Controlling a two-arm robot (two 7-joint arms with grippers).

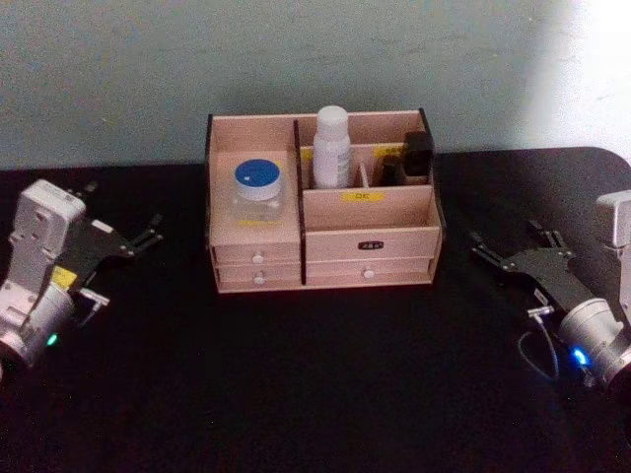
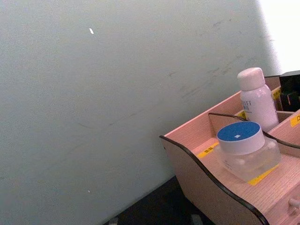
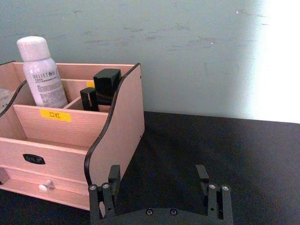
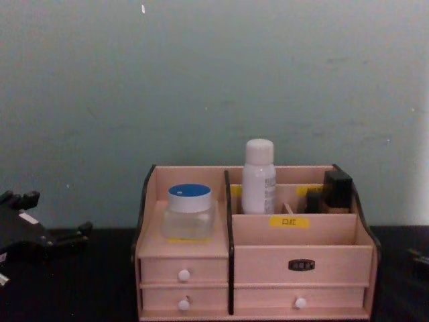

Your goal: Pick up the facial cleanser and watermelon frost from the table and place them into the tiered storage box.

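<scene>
Storage box (image 1: 370,236): 1
White bottle (image 1: 331,148): 1, in box
Blue-lid jar (image 1: 257,193): 1, in box
Black items (image 1: 418,156): 2, in box
Drawer knobs (image 4: 184,275): 3 seen in chest view
Grippers: 2, left (image 1: 148,235), right (image 1: 505,249)
Table (image 1: 296,374): 1

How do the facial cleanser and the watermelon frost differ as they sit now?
The facial cleanser is a tall, slim white bottle with a rounded white cap; the watermelon frost is a squat clear jar with a flat blue lid. The cleanser stands in a rear compartment, the jar on the left shelf. Both stand upright in the tiered storage box.
</scene>
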